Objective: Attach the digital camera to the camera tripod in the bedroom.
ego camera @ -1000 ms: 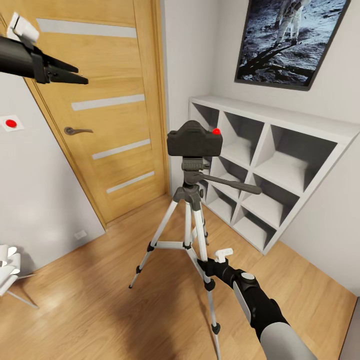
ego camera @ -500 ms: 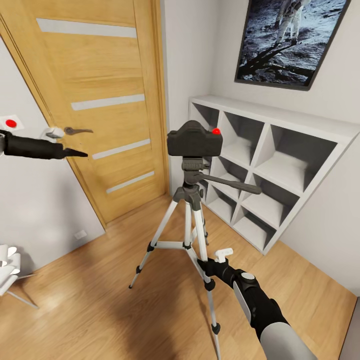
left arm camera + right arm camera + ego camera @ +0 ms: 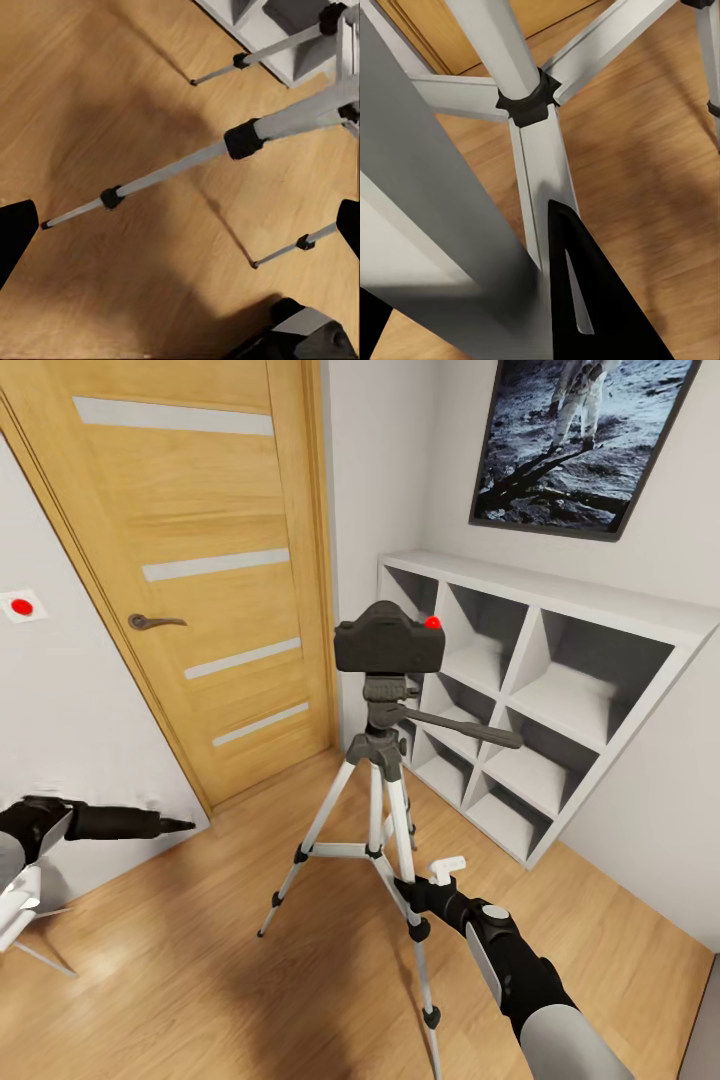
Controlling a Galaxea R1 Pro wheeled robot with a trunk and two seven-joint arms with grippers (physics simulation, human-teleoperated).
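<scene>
Digital camera (image 3: 389,639) sits atop camera tripod (image 3: 378,780), apparently mounted. Right tool (image 3: 408,888) clamps a tripod leg, probably steadying it. Left tool (image 3: 178,825) empty, hangs low; opening unclear.

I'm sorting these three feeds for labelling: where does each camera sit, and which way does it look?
Head view: up on the robot, looking down at the digital camera on the camera tripod; both arms show.
Left wrist view: near the left claw, facing the floor and tripod legs; dark fingertips at the edges.
Right wrist view: near the right claw, pressed against a tripod leg.
All share the tripod.
</scene>
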